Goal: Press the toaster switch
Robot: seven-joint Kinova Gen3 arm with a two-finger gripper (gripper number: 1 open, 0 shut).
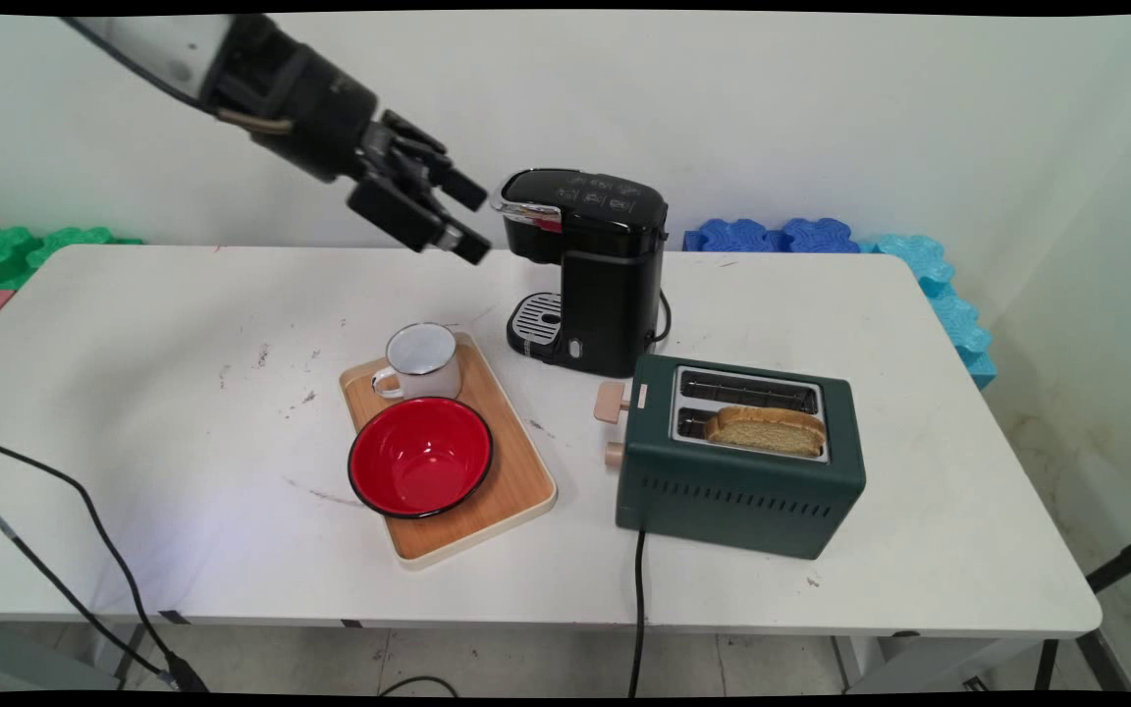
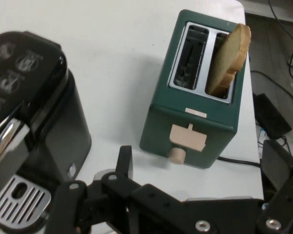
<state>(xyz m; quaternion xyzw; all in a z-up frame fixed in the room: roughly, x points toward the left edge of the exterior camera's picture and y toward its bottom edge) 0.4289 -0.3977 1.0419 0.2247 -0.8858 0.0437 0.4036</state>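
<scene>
Toaster nearest, arm up by coffee maker

Toaster [image 1: 737, 481] at table [image 1: 183, 442] front, bread [image 1: 767, 428] in near slot. Tray [image 1: 511, 481] at its 9 o'clock carries bowl [image 1: 419, 457] and mug [image 1: 421, 361]. Gripper [image 1: 472, 221] hovers at coffee maker's [image 1: 600, 285] 10 o'clock, fingers [image 1: 465, 190] released, holding nothing.

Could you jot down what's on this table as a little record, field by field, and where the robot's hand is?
hand: the black hand is raised above the table's far side, open and holding nothing
nearest thing: black coffee machine, just right of the hand in the main view
tray: wooden tray left of the toaster
on the tray: white mug at the far end, red bowl nearer
toaster: green toaster with a slice of toast standing in one slot; the other slot is empty
table: white table
</scene>
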